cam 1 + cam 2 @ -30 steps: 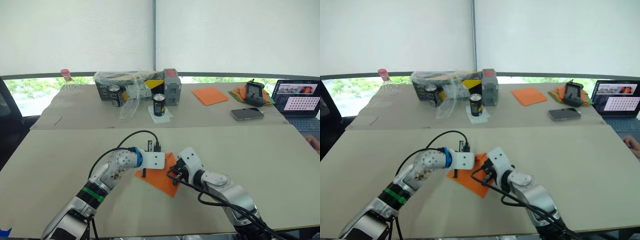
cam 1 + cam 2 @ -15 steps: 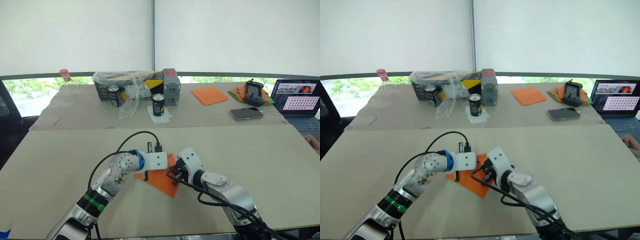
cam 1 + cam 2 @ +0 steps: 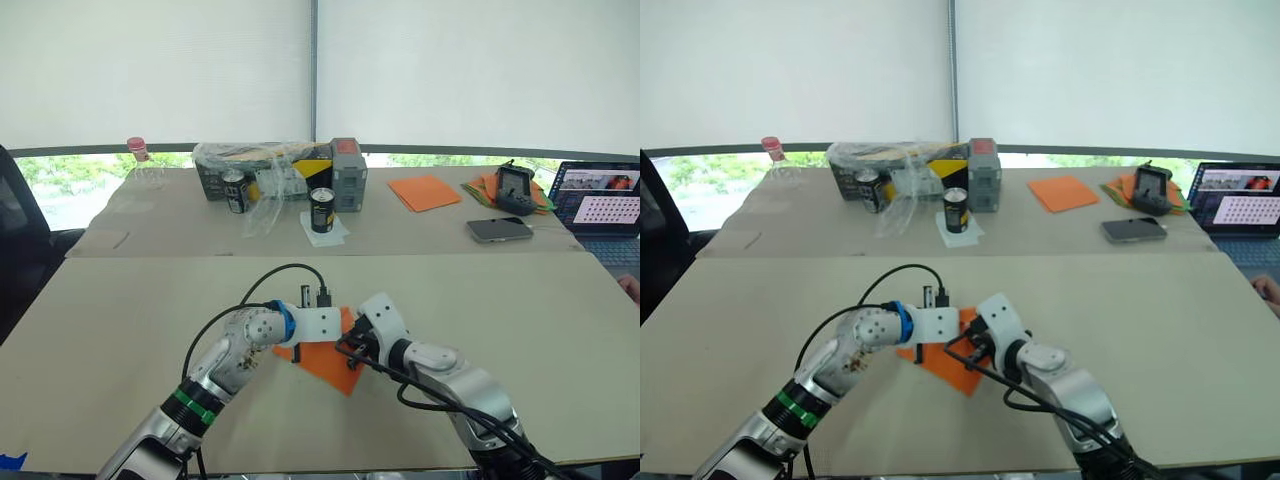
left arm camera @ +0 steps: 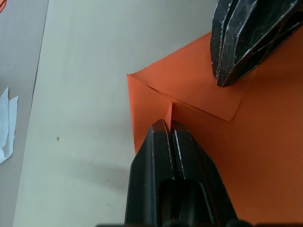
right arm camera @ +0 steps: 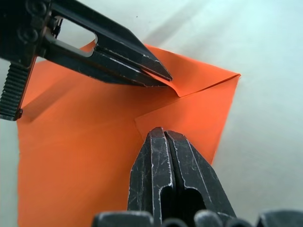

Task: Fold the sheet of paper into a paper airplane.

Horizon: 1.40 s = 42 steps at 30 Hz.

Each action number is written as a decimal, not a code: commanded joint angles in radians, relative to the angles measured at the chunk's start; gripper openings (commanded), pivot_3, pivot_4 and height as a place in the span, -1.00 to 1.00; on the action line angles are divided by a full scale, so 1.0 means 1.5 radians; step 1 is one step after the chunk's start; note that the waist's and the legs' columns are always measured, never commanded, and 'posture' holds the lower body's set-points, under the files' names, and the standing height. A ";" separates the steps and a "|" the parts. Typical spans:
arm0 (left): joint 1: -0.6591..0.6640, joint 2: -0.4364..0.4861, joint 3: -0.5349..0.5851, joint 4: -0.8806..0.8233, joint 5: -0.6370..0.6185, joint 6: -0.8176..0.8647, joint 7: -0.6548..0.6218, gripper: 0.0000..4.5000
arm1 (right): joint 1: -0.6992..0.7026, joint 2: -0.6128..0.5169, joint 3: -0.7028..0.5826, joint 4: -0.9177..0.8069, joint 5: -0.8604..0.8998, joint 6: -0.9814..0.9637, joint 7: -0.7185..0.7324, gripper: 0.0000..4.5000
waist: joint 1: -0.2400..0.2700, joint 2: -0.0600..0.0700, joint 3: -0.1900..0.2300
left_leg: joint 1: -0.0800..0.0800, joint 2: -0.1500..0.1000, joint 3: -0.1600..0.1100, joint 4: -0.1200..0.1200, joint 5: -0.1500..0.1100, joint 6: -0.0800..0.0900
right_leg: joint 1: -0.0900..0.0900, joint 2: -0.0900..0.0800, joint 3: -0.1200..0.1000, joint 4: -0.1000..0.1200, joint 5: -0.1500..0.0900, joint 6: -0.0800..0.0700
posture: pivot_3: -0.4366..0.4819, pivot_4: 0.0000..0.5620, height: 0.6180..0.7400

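Here, the sheet of paper (image 3: 325, 362) lies flat on the near bench (image 3: 120, 330), directly in front of you, bright orange, with two corner flaps already folded over onto its face so that their edges meet near the middle. In the left wrist view the creases read sharp, and one folded corner (image 4: 187, 82) forms a clean triangle on the sheet.

Your left end effector (image 4: 169, 126) has its two black fingers pressed together, their tips pinching the paper where the flap edges meet. Your right end effector (image 5: 164, 135) is likewise closed tight, fingers side by side, its tip touching the folded flap from the opposite side. The left one grips the corner of one flap; only the right presses down on the sheet, tip facing tip across the fold.

Beyond, on the far bench (image 3: 420, 235), you see a black can (image 3: 322, 209) on a white napkin, a second can (image 3: 235, 190) beside a plastic-wrapped box (image 3: 265, 170), a stack of orange sheets (image 3: 422, 191), a phone (image 3: 497, 229), and a laptop (image 3: 600, 205) at the right edge.
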 commanded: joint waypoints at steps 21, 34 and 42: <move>0.054 -0.015 -0.053 -0.009 0.021 0.042 -0.026 -0.99 | -0.096 -0.006 -0.005 0.183 -0.011 -0.213 0.102 -1.00 | 0.002 0.000 0.000 | -0.001 0.000 0.000 0.000 -0.001 0.001 | 0.000 0.000 0.000 -0.002 0.000 0.000 | -0.05 -0.47 0.99; 0.059 -0.015 -0.031 -0.022 0.006 0.057 -0.022 -0.99 | -0.114 0.004 0.025 0.260 -0.037 -0.183 0.113 -1.00 | 0.001 0.000 0.000 | 0.000 0.000 0.000 0.000 -0.001 0.001 | 0.000 0.000 0.000 -0.002 0.000 0.000 | -0.05 -0.47 0.99; 0.082 0.035 0.053 -0.146 -0.079 0.155 -0.088 0.24 | -0.113 0.001 0.039 0.272 -0.037 -0.161 0.122 -1.00 | -0.004 0.001 0.000 | 0.000 0.000 0.000 -0.001 -0.001 0.001 | 0.000 0.000 0.000 -0.001 0.000 0.000 | -0.05 -0.47 0.99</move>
